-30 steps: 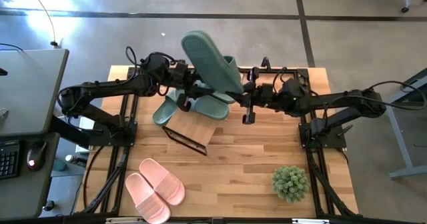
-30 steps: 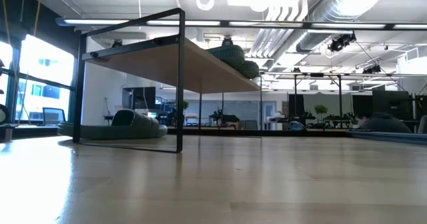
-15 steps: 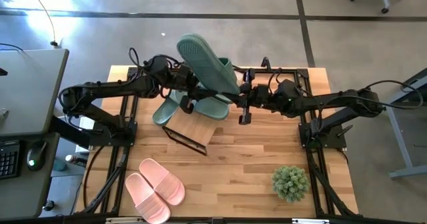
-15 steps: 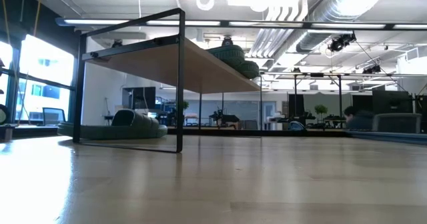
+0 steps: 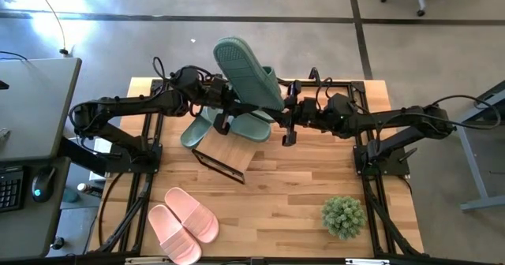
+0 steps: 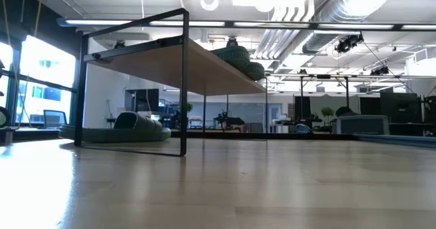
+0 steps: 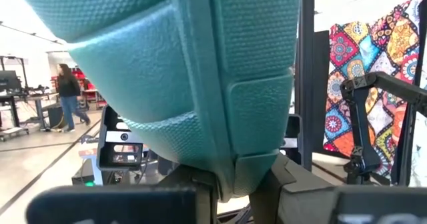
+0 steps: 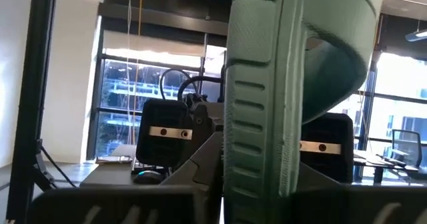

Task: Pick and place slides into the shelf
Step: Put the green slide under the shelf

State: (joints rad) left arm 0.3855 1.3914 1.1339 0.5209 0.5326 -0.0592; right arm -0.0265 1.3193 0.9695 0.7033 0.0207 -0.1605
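**Mia:** Where is the green slide [image 5: 246,74]?

**Ben:** Up in the air over the far end of the shelf [image 5: 230,154], standing on its edge. A second ago it was in almost the same spot.

**Mia:** So what changed?

**Ben:** The left gripper [image 7: 240,184] was wider a moment ago. Now it is pinched tight on the slide's edge. The right gripper [image 8: 257,187] is at the slide too, from the other side of the shelf. I cannot tell if it is squeezing or letting go.

**Mia:** What does that mean?

**Ben:** I think the slide is being passed to the left arm, so it can go onto the shelf.

**Mia:** And the others?

**Ben:** More green slides [image 5: 195,131] lie at the far end of the shelf. The pink pair [image 5: 183,222] waits in front of the shelf's near end.
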